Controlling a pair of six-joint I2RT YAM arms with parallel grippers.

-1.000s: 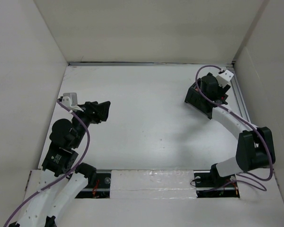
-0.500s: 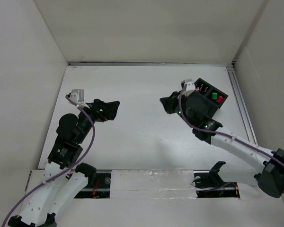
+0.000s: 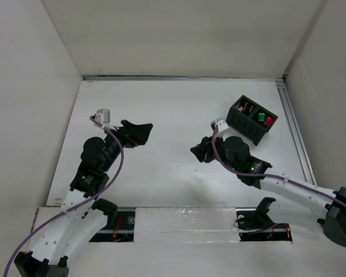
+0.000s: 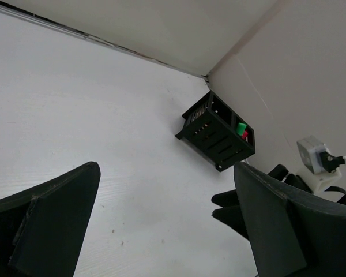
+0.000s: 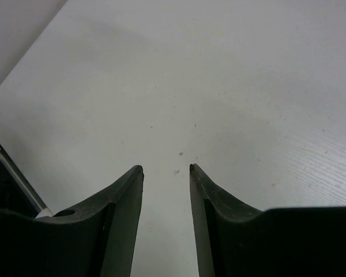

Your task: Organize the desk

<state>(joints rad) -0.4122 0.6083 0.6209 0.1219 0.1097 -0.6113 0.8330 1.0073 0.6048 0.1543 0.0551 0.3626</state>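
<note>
Subject of inspection: the large flat matte white desk [image 3: 173, 109], filling the centre of the overhead frame, with white wall panels [image 3: 179, 34] on three sides and a thin metal rail [image 3: 291, 124] along its right edge.

A small black two-compartment plastic box [image 3: 252, 119] stands on the desk at the upper right of the overhead frame, set at an angle and just beside the rail. One small green item [image 3: 260, 116] and one small red item [image 3: 269, 120] sit in it side by side; what they are cannot be told.

The black two-finger left gripper [image 3: 139, 134] is left of centre in the overhead frame, pointing right. Its jaws are spread wide and hold nothing. In the left wrist view the box shows right of centre, beyond the tip of the right-hand finger.

The black two-finger right gripper [image 3: 199, 152] is right of centre, below and left of the box and apart from it, pointing left. In the right wrist view its jaws stand a narrow gap apart, with only bare desk showing in the gap and nothing gripped.
</note>
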